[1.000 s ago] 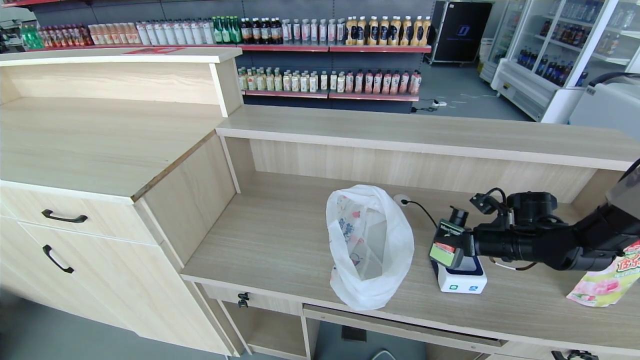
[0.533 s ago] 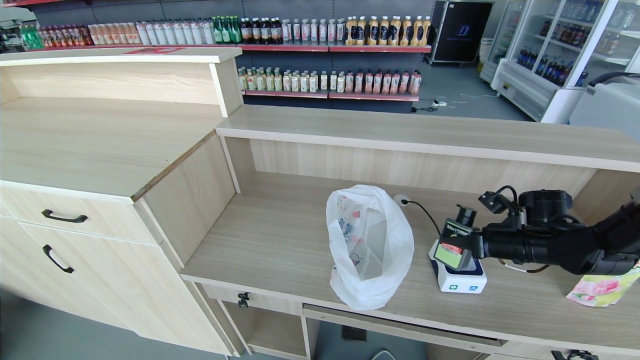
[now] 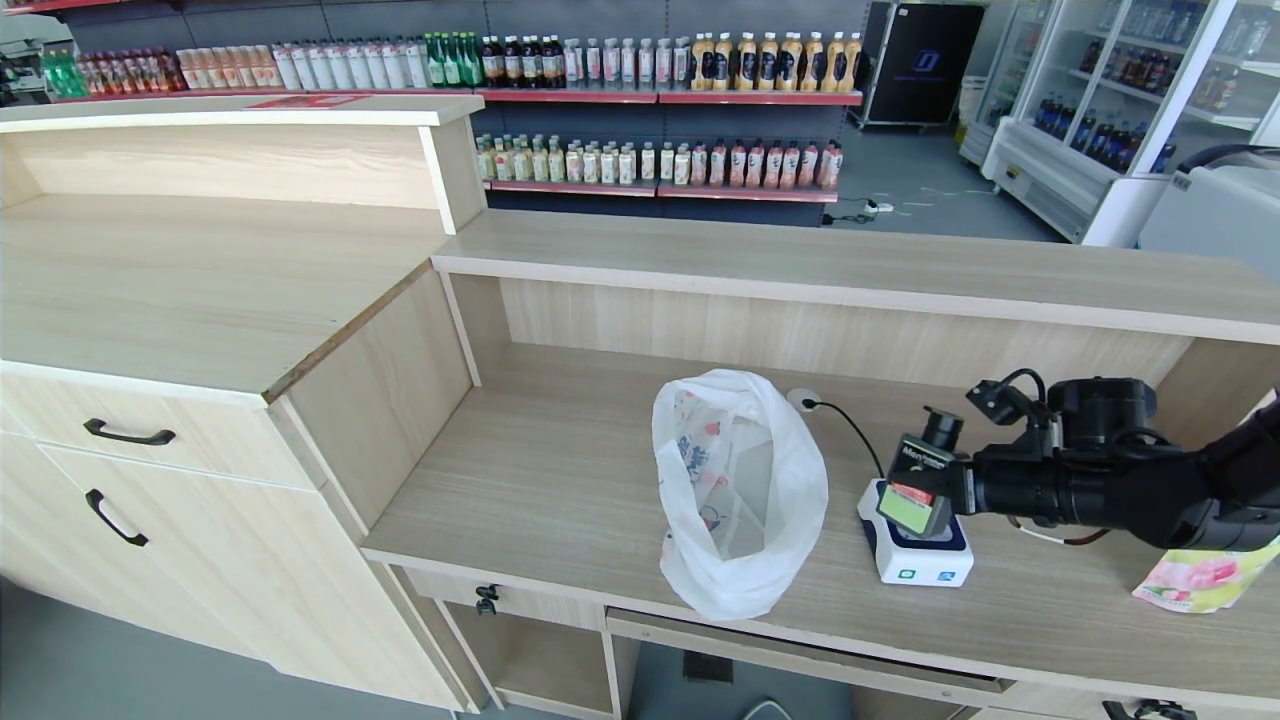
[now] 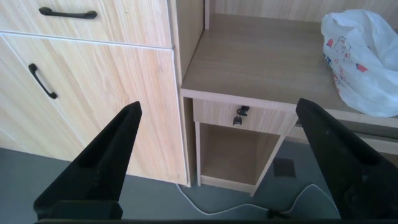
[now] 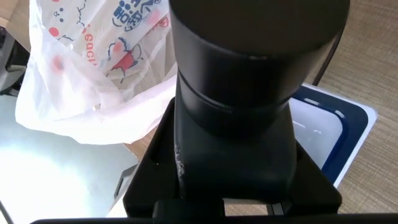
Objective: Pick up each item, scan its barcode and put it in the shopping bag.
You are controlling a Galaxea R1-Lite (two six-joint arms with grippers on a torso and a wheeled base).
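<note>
My right gripper is shut on a small dark container with a black cap and a green and red label. It holds it tilted just above the white and blue barcode scanner. In the right wrist view the black container stands in front of the scanner and the bag. The white printed shopping bag stands open on the counter, left of the scanner. My left gripper is open and low beside the counter's front, with the bag farther off.
A pink pouch lies on the counter at the right, partly under my right arm. The scanner's black cable runs to a hole behind the bag. A raised ledge borders the counter's back. Drawers with black handles stand at the left.
My right arm has moved only slightly to the right with the container, keeping it over the scanner. The bag and scanner have not moved.
</note>
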